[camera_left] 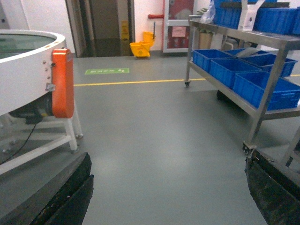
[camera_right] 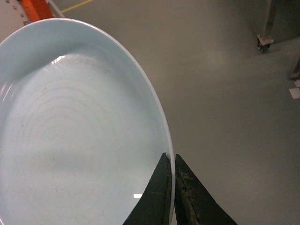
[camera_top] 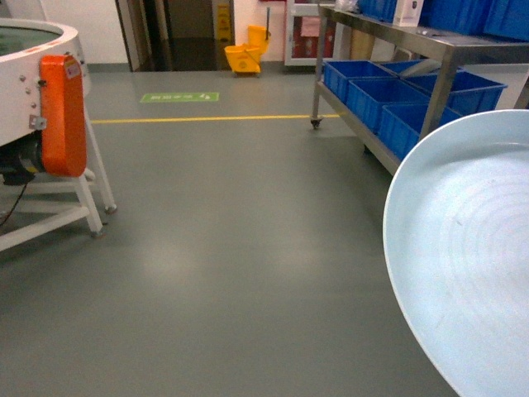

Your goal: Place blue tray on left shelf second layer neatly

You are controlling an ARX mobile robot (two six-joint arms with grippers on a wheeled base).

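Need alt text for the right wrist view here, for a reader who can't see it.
The right gripper pinches the rim of the blue tray, one finger on each side; the tray is empty, held above grey floor. An orange panel shows top left, a caster wheel top right.

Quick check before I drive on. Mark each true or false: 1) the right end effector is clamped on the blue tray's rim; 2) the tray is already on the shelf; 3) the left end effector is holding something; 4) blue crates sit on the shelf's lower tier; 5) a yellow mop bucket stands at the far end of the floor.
1) True: the right end effector pinches the rim of the blue tray.
2) False: the tray is held over the floor, apart from the shelf.
3) False: the left end effector is open with only floor between its fingers.
4) True: blue crates fill it.
5) True: the mop bucket stands there.
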